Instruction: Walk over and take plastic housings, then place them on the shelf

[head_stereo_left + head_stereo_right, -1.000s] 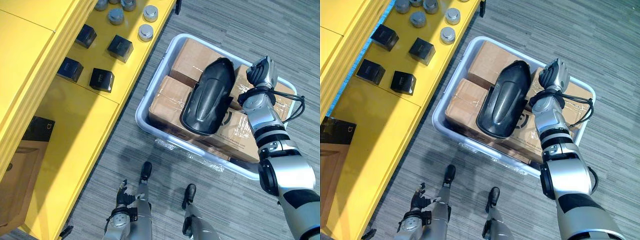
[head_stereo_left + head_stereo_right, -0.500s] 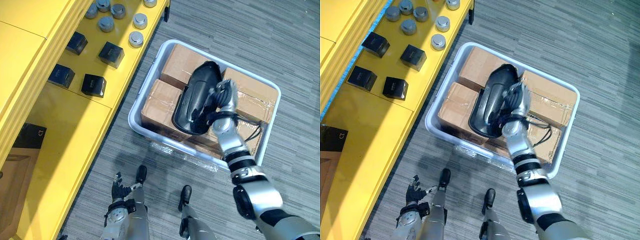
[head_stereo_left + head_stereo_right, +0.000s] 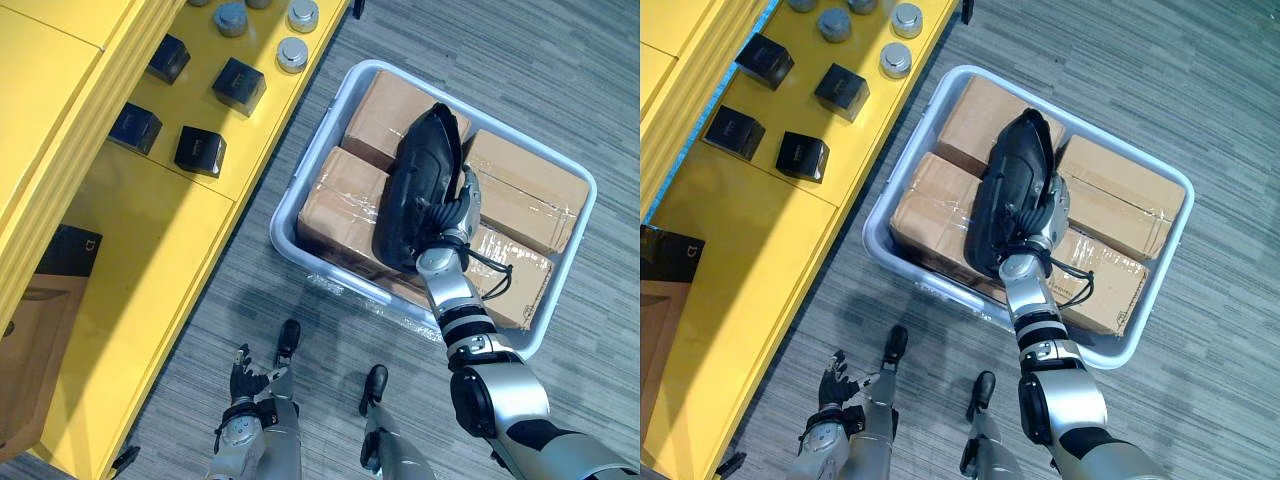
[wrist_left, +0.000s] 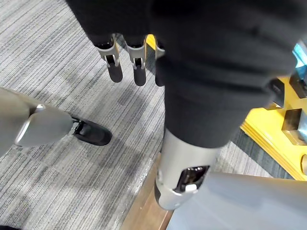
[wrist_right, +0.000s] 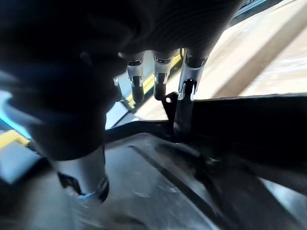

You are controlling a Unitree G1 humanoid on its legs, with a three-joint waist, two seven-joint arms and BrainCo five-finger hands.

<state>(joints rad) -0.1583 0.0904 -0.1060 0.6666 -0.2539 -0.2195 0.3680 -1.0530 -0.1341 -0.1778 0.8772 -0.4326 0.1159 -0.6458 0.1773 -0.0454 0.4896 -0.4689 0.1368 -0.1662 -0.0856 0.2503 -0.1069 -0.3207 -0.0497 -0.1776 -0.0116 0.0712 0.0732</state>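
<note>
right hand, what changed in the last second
The right hand swung left from beside the black plastic housing onto it and spread its fingers over its edge; the housing now tips on edge. The left hand, cardboard boxes and grey bin stayed put.

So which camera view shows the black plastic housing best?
The left eye view: nearly the whole housing shows there, over the cardboard boxes in the grey bin. The right eye view shows the same. The right wrist view gives a close, dark part of it.
</note>
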